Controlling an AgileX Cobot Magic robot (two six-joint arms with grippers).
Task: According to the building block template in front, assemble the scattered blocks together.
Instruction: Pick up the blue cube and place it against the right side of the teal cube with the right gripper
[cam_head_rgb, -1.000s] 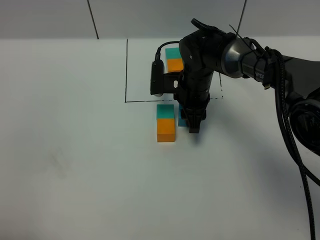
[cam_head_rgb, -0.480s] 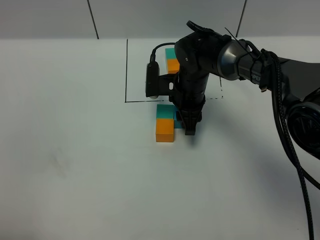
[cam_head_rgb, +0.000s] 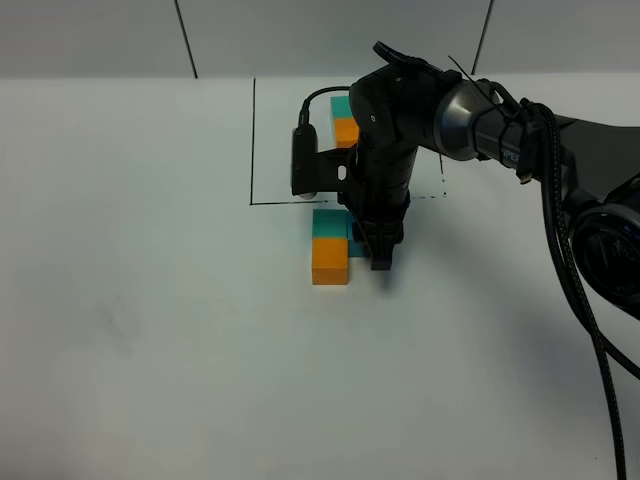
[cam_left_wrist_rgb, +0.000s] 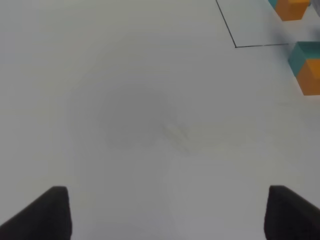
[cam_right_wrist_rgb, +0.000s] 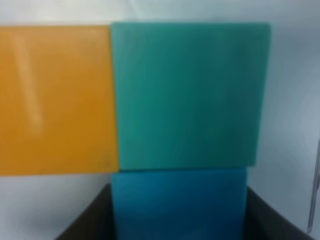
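The template sits inside a thin black drawn rectangle at the back; only its teal cube and orange cube show, the rest is hidden by the right arm. In front of the frame a loose teal block touches a loose orange block. My right gripper is shut on the blue block and holds it against the teal block's right side. The right wrist view shows orange, teal and blue touching. My left gripper is open and empty over bare table.
The white table spreads left and front of the blocks. The right arm's black cables hang at the right. The left wrist view shows the frame corner and the loose teal-orange pair at its far edge.
My right gripper has moved left with the blue block until it touches the teal block; the teal-orange pair shifted very slightly left. Since half a second ago nothing has moved.
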